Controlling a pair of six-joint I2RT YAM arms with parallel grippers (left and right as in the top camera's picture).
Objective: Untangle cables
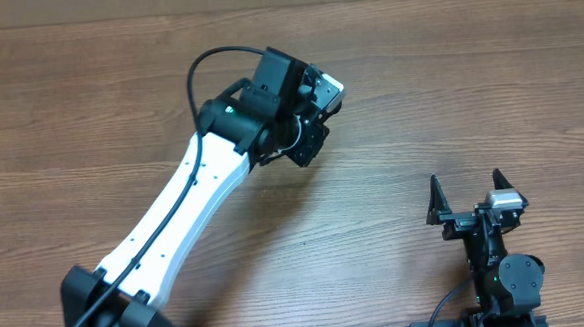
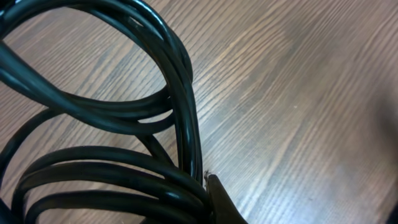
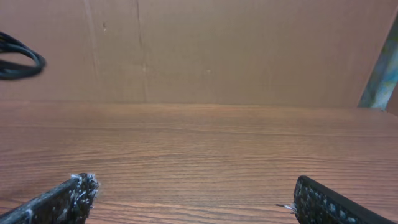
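My left gripper clenches the looped thin black cables, which press against my one visible fingertip and hang above the brown wooden table. My right gripper rests spread wide, well apart from them.
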